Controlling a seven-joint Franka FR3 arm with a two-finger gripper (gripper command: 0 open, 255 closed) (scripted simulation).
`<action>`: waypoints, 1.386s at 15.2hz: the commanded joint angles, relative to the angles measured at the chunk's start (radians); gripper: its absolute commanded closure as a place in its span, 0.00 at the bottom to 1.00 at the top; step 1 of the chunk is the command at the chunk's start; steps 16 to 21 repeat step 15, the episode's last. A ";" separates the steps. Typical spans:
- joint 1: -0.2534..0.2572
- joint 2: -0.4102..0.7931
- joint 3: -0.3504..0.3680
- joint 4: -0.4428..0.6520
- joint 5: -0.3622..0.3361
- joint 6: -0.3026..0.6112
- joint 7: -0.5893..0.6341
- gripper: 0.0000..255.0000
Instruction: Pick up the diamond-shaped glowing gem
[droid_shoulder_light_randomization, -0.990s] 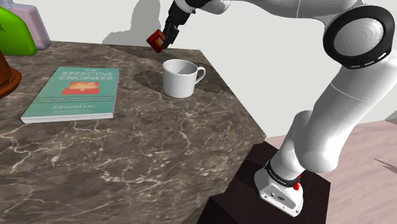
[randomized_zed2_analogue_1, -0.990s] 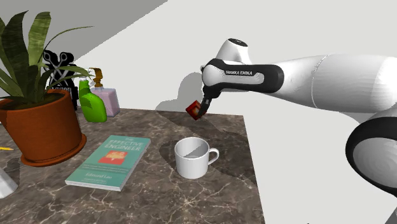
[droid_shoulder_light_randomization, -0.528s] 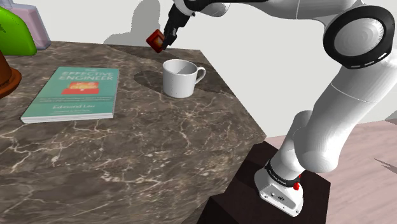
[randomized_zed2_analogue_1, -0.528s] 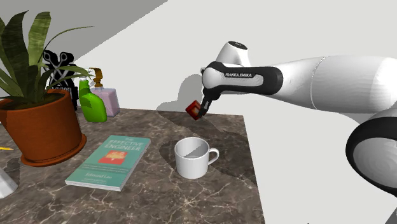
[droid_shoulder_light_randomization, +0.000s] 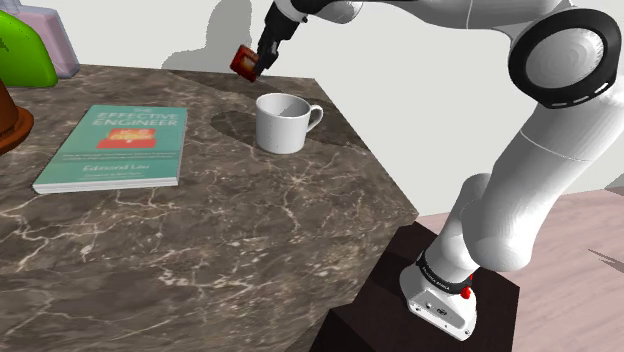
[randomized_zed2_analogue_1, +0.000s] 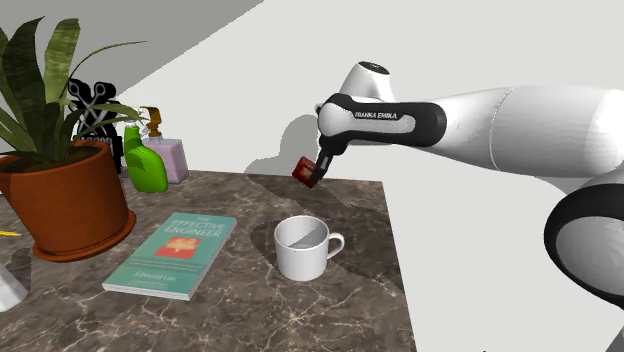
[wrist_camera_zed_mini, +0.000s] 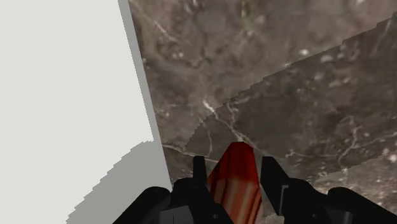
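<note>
We see the black jaws squeezing the small red pointed gem (droid_shoulder_light_randomization: 243, 63) between them, up in the air over the far edge of the brown marbled table (droid_shoulder_light_randomization: 250, 230), near the white mug (droid_shoulder_light_randomization: 280, 123).

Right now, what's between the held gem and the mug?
Nothing: second exterior view shows only bare tabletop and air between red gem and white mug.

Teal book (droid_shoulder_light_randomization: 112, 147), left of frame: "The Effective Engineer", "Edmond Lau". Arm link (randomized_zed2_analogue_1: 385, 116), upper centre: "FRANKA EMIKA".
</note>
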 joint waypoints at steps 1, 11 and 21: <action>-0.001 0.002 -0.001 0.026 -0.002 -0.023 0.003 1.00; -0.005 0.020 -0.005 0.182 -0.010 -0.161 0.024 1.00; -0.006 0.028 -0.006 0.220 -0.010 -0.192 0.028 1.00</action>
